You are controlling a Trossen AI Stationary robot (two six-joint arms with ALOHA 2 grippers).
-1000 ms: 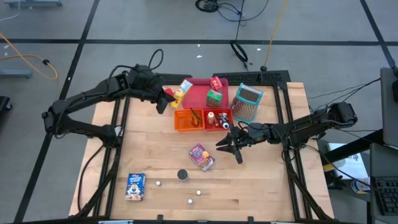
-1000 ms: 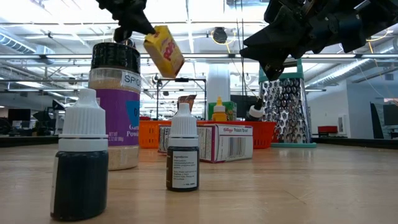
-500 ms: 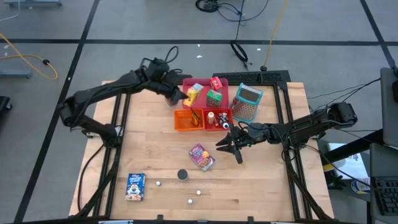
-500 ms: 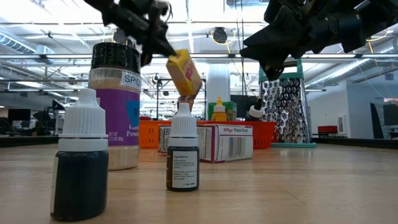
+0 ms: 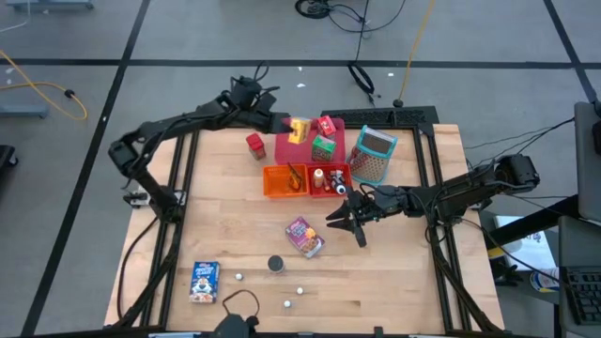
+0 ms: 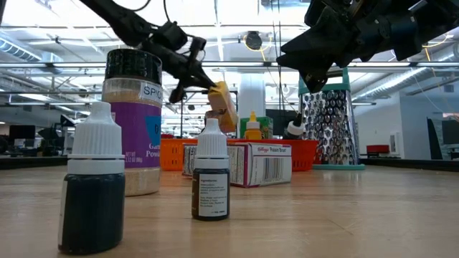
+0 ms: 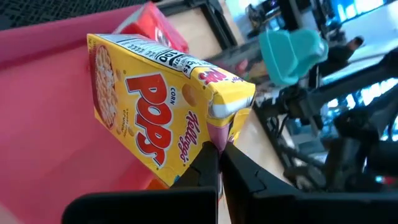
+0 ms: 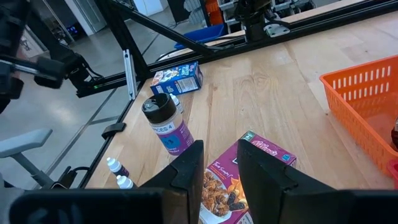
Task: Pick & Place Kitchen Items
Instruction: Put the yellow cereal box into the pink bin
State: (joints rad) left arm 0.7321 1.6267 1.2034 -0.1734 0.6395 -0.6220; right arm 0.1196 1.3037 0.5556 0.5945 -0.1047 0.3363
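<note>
Yellow box (image 7: 163, 113) pinched in my left claw (image 5: 286, 124) over the tray (image 5: 299, 150); I'd lower it flat before releasing. Right claw (image 5: 349, 218) half-open, empty.

Wooden table (image 5: 216, 216) bears tray (image 5: 293, 150), bins (image 5: 305, 180), boxes (image 5: 205, 281).

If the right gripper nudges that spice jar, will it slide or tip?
The spice jar stands upright, tall on a narrow base, so it probably tips if pushed near its black cap. Once down, its round body would likely roll. The right gripper is open.
</note>
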